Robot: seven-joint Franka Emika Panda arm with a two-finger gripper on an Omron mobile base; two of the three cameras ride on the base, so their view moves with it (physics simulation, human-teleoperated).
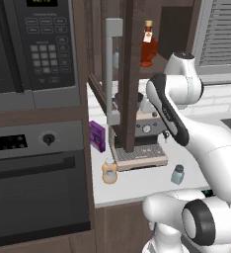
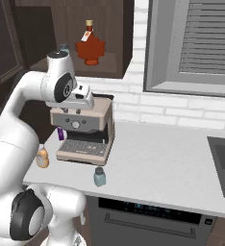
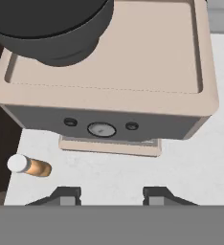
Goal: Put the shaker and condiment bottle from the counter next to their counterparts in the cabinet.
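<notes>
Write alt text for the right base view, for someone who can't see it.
A white robot arm reaches over a beige coffee machine on a white counter. A small shaker stands near the counter's front edge and an orange condiment bottle sits left of the machine. Above, an open cabinet holds a red-orange bottle; a shuttered window is at right.

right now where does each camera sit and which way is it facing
Left base view: behind the arm to its left, looking forward and down at the oven, open cabinet and counter; the arm rises from lower right.
Right base view: behind the arm to its right, looking at the counter and window; the arm rises from lower left.
Hand view: on the hand, looking down on the coffee machine; the gripper tips show at the bottom.
Shared: both base views show the shaker, condiment bottle and red bottle.
</notes>
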